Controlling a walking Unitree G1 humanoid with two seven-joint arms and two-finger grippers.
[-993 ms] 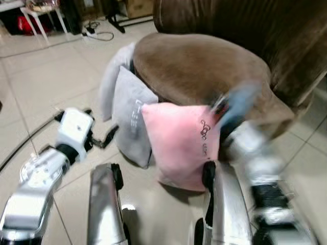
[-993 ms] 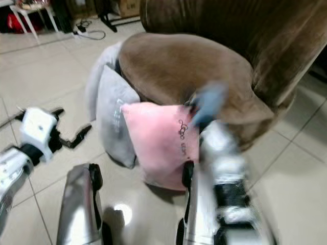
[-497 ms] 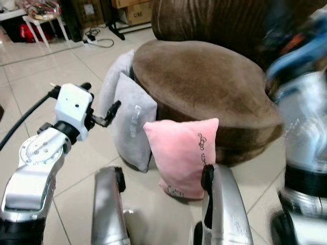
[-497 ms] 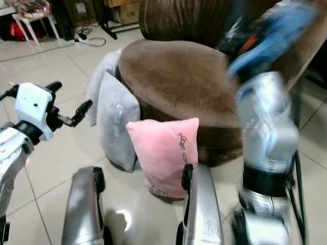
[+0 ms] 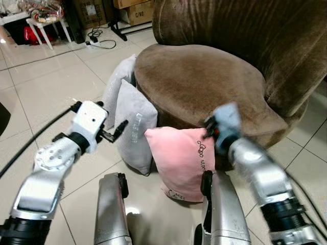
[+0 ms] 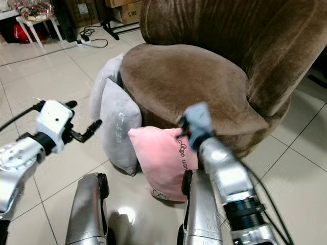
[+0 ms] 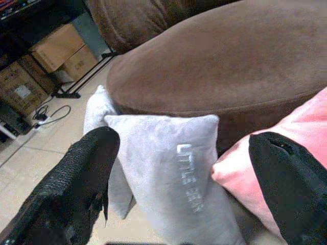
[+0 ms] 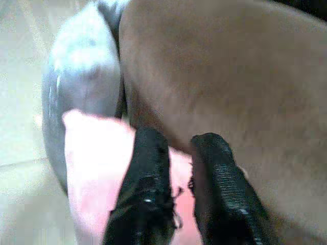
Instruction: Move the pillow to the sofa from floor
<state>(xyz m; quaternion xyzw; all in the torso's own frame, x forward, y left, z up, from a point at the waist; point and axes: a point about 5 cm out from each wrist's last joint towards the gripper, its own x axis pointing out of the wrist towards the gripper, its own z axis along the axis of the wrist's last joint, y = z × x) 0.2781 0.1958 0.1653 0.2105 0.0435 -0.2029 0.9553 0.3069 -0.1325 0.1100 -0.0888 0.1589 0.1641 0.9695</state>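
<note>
Pink pillow [image 5: 179, 161] is on the floor [image 5: 46, 87], propped upright against the front of the brown sofa [image 5: 204, 81], touching the grey pillow [image 5: 134, 125] beside it. I've got my right tool [image 8: 179, 178] at the pink pillow's top edge by the sofa seat, fingers close together with just a narrow gap, not pinching anything I can see. Left tool [image 7: 179, 168] hangs in the air near the grey pillow, fingers spread wide.

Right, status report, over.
Right gripper at the pink pillow's top edge, fingers close together. Left gripper open beside the grey pillow. Pink pillow on floor against sofa.
</note>
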